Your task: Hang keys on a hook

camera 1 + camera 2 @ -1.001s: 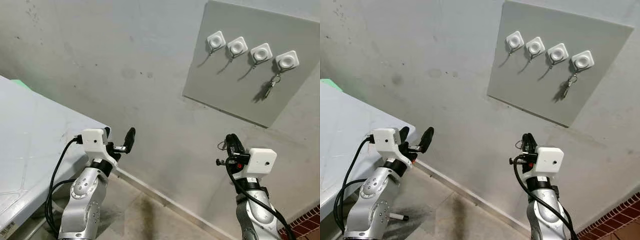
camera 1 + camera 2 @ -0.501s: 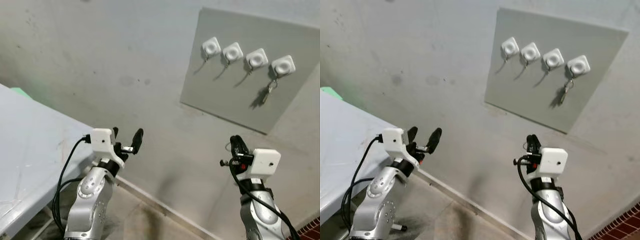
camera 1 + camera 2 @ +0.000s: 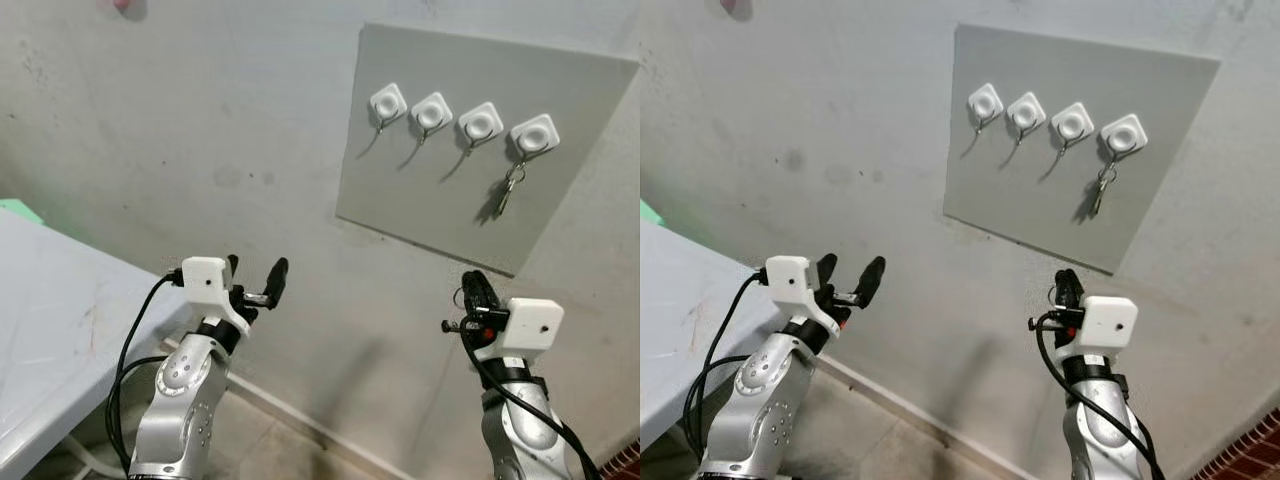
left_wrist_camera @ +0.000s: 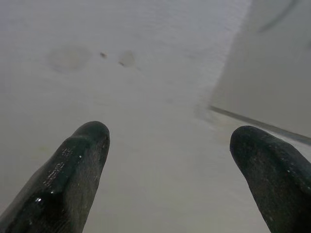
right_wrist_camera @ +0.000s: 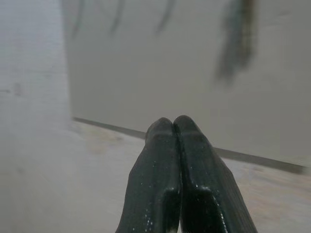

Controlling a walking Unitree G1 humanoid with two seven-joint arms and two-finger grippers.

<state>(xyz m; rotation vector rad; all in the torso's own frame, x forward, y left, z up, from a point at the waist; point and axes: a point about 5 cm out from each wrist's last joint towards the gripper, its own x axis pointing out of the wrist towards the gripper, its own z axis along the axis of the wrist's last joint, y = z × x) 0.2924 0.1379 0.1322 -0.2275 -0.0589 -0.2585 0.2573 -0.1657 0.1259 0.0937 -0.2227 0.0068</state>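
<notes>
One bunch of keys (image 3: pixel 507 193) hangs on the rightmost hook (image 3: pixel 533 137).

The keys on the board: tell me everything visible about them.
The keys are a small, dark metallic bunch on a ring, hanging straight down from the rightmost hook of four white square hooks on the grey board. They lie against the board and cast a shadow on it. Nothing else touches them. Individual keys are too small to count.
</notes>
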